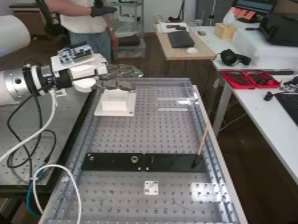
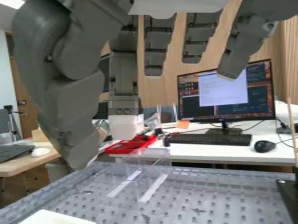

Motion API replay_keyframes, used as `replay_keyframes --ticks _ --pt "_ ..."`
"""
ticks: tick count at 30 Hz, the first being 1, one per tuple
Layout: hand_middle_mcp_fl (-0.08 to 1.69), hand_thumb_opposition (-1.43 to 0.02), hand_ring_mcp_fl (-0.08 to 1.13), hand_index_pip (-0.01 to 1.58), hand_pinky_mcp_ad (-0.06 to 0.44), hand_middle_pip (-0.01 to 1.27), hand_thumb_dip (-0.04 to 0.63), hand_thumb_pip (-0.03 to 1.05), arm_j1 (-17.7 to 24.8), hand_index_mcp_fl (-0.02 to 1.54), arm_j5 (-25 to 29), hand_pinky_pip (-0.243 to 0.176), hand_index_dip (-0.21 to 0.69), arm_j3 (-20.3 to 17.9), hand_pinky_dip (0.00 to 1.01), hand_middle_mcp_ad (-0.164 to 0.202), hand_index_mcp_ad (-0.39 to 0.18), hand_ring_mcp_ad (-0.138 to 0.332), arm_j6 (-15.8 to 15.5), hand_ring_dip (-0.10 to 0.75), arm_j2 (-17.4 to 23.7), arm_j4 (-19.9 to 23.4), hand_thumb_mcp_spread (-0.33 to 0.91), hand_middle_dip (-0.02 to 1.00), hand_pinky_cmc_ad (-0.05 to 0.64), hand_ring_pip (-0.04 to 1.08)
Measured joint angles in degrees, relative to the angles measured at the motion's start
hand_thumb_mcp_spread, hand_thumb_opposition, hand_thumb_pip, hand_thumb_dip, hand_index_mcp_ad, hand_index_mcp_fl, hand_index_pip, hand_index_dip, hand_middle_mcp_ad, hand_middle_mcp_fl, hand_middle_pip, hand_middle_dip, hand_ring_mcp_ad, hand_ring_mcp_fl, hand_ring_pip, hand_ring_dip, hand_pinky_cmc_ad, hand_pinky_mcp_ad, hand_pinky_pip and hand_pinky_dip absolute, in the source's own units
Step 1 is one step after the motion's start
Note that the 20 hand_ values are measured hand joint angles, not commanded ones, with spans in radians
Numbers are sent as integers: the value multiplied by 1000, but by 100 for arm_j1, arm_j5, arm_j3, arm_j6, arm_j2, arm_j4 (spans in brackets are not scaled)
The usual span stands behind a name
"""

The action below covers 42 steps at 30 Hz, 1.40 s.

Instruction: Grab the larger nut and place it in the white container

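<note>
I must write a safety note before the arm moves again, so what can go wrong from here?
The hand appears close to the white container; if it comes lower, its straight fingers might bump or shift it.

The white cable hangs below the arm in a loose curve and could snag during a move.

The larger nut stands unguarded on the black bar; a low pass there might knock it.
</note>
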Motion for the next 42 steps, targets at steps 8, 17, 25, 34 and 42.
replay_keyframes --ticks 8,17,25,34,42 --pt "138 -949 12 1513 281 126 176 550 896 564 937 -75 65 -285 389 5 -117 113 -52 126 230 -172 379 222 349 91" --pt "140 -949 12 1513 281 126 176 550 1929 564 2053 -75 65 -577 377 9 -117 112 -15 126 261 -104 379 222 349 91" --pt "140 -948 12 1513 281 126 176 550 2579 564 3114 -75 65 -714 377 9 -117 113 158 126 -132 187 379 222 349 91" --pt "140 -949 14 1513 281 126 176 550 2791 564 3738 -75 65 -739 379 7 -117 113 268 126 -429 182 379 222 349 91" --pt "136 -946 12 1517 281 126 178 555 2975 473 3936 -75 65 -717 379 10 -119 113 236 126 -382 -63 382 222 346 91"
